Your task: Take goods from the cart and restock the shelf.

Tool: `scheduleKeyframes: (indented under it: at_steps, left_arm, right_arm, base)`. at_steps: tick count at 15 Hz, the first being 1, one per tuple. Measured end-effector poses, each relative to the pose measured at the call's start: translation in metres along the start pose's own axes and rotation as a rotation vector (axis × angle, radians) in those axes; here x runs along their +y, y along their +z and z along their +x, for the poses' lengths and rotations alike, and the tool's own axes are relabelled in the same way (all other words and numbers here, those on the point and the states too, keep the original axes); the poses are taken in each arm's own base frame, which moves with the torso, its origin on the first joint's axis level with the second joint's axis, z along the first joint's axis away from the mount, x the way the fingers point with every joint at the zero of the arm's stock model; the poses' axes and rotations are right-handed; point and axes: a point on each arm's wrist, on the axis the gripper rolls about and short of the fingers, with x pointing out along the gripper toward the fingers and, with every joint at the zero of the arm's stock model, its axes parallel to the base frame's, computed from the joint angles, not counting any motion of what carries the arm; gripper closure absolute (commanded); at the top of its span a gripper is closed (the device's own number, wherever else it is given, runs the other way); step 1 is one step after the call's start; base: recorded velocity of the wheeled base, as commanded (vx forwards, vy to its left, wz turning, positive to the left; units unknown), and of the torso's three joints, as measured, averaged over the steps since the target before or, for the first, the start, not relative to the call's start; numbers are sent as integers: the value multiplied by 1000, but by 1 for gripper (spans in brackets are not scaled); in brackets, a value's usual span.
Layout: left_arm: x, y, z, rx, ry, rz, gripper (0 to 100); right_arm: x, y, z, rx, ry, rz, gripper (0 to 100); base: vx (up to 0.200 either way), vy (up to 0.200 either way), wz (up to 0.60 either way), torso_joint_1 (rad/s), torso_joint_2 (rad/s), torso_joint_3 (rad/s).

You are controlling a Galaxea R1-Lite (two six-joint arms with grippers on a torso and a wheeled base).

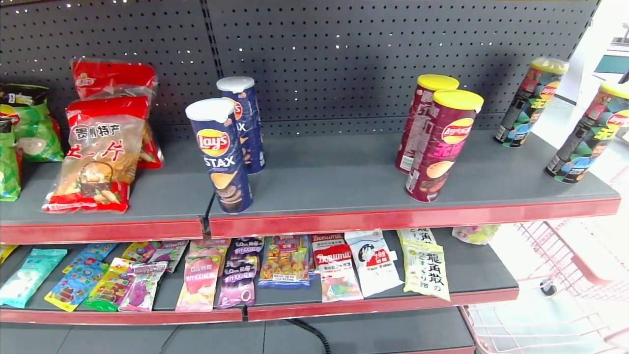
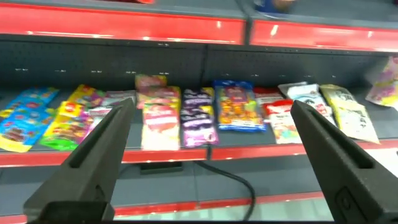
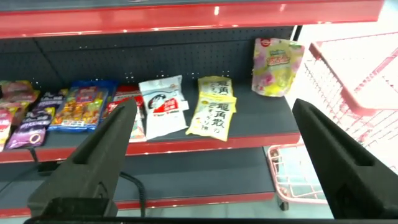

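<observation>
The pink wire cart [image 1: 565, 275] stands at the shelf's right end, also in the right wrist view [image 3: 348, 81]. The upper shelf board [image 1: 344, 172] carries two blue chip cans [image 1: 219, 155], two maroon cans with yellow lids [image 1: 442, 145] and two multicoloured cans [image 1: 530, 101]. Flat candy packets [image 1: 290, 260] lie in a row on the lower shelf board [image 1: 481, 275]. My left gripper [image 2: 211, 106] is open and holds nothing, in front of the lower row of packets [image 2: 199, 115]. My right gripper [image 3: 214, 106] is open too, facing the yellow-green packets [image 3: 214, 112] near the shelf's right end.
Red snack bags [image 1: 98, 152] and green bags [image 1: 24, 128] fill the upper shelf's left. A pastel bag [image 3: 278, 65] leans at the lower shelf's far right. A black cable [image 2: 230, 177] runs over the bottom shelf. Bare board lies between the blue and maroon cans.
</observation>
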Motion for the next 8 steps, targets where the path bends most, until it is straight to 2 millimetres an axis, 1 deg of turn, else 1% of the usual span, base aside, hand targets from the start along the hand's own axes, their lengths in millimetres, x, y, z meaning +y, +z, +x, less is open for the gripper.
scheduleKeyframes:
  at_steps: [8]
  left_arm:
    - [0,0,0,0,-4,0,0]
  right_arm:
    - [0,0,0,0,0,0,0]
  base:
    - [0,-200,0,1,3,3]
